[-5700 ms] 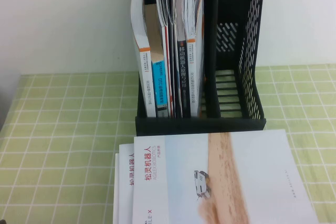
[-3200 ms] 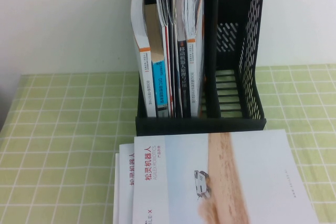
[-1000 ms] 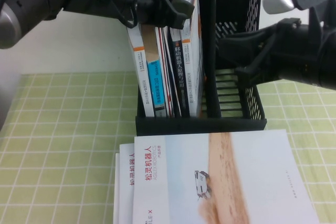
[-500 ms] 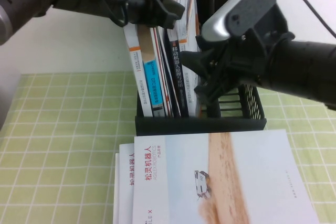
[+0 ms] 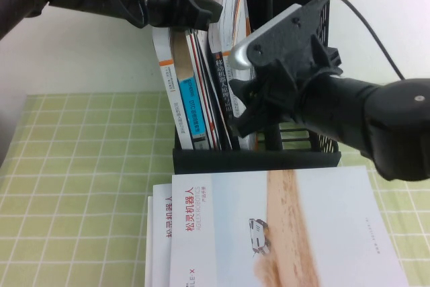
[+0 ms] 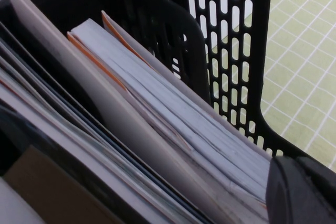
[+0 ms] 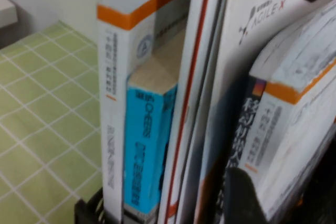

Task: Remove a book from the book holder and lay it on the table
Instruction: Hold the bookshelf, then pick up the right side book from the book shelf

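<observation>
Right gripper [image 5: 243,109]: in front of the book holder, at the spines of the standing books; its dark fingers look spread apart, though part of them is hidden by the arm's own body; nothing can be seen held between them.
Left gripper [image 5: 201,11]: up at the top edges of the books in the holder's left part; whether its fingers are spread or closed cannot be told.
Book holder [image 5: 316,156]: tall black rack standing upright at the back of the table, against the pale wall; its right side wall is perforated with slots.
Books in the holder [image 5: 191,102]: packed upright in the left part and leaning a little; among them a white spine with an orange band, a bright blue spine and a dark spine with pale characters.
Right slot of the holder: largely hidden behind the right arm.
Table [image 5: 80,166]: light green cloth with white grid lines.
Books on the table [image 5: 282,226]: at least 2 white-covered copies lying flat, stacked and offset, just in front of the holder; the top cover shows a sandy stripe and red characters.
</observation>
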